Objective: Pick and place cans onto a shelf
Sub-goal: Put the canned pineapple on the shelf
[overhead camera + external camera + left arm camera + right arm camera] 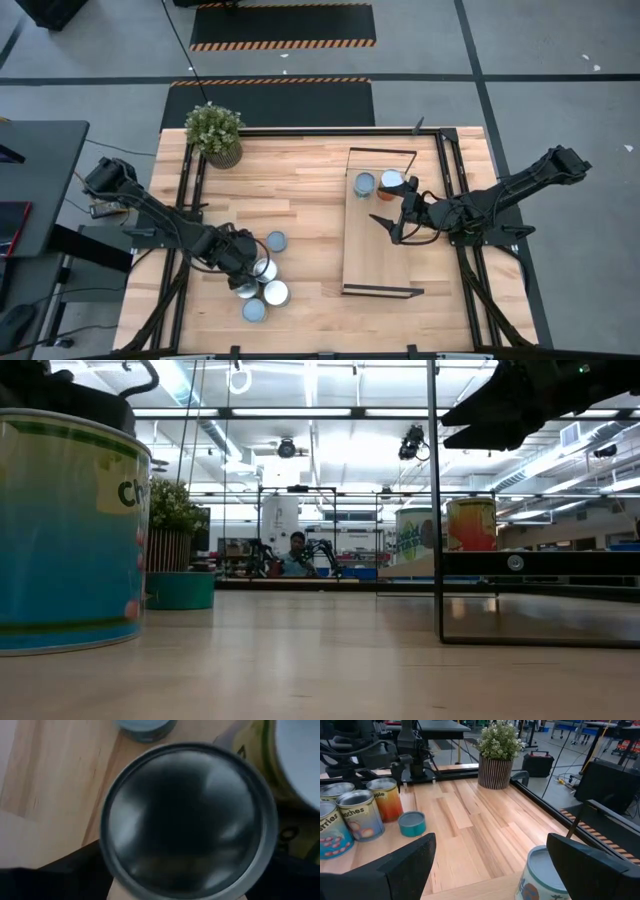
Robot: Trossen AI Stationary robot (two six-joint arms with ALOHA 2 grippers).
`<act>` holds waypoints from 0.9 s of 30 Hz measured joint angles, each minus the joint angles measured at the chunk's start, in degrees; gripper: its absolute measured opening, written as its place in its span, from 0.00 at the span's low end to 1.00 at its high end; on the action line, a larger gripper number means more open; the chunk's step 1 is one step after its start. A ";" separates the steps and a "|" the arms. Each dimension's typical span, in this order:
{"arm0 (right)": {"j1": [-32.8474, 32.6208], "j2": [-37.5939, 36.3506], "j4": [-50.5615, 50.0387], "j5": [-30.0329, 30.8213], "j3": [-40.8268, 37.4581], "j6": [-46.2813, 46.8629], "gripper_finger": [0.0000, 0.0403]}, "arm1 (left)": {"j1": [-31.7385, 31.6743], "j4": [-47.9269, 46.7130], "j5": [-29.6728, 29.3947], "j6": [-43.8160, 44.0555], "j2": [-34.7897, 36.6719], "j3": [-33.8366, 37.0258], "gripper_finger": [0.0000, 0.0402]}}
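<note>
The shelf is seen at table right, two cans already set at its far end. Remaining cans are clustered front-left. The left gripper is held spread directly over one can, nothing gripped. Fingers should be lowered evenly either side before closing, neighbours not nudged. The right gripper is parked agape above the shelf.

A potted plant was set at the far left corner of the wooden table; its ribbed pot was seen in the right wrist view. Striped floor mats were laid beyond the table. A seated person was seen in the room behind.
</note>
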State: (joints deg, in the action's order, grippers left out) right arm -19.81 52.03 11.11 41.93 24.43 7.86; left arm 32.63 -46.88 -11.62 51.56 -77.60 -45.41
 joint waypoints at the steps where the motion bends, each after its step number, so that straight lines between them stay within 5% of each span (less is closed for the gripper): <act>1: 0.00 0.00 -0.01 -0.01 0.00 0.00 0.96 | -0.37 0.68 -0.02 -0.55 -0.09 0.00 0.86; 14: 0.00 0.00 0.19 -0.04 0.00 -0.04 0.96 | -3.71 1.03 -0.31 -6.91 0.37 -0.79 0.77; 23: 0.00 0.00 0.38 0.90 0.00 0.53 0.96 | -12.10 -15.22 -3.88 -15.68 0.41 -13.76 0.77; 27: 0.00 -0.02 -0.47 0.92 0.00 0.03 0.96 | -17.03 -15.33 -4.65 -20.87 -0.45 -19.30 0.77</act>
State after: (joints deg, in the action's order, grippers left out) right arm -19.81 52.01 10.63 42.85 24.43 7.88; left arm 15.60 -62.21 -16.27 30.69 -78.05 -64.71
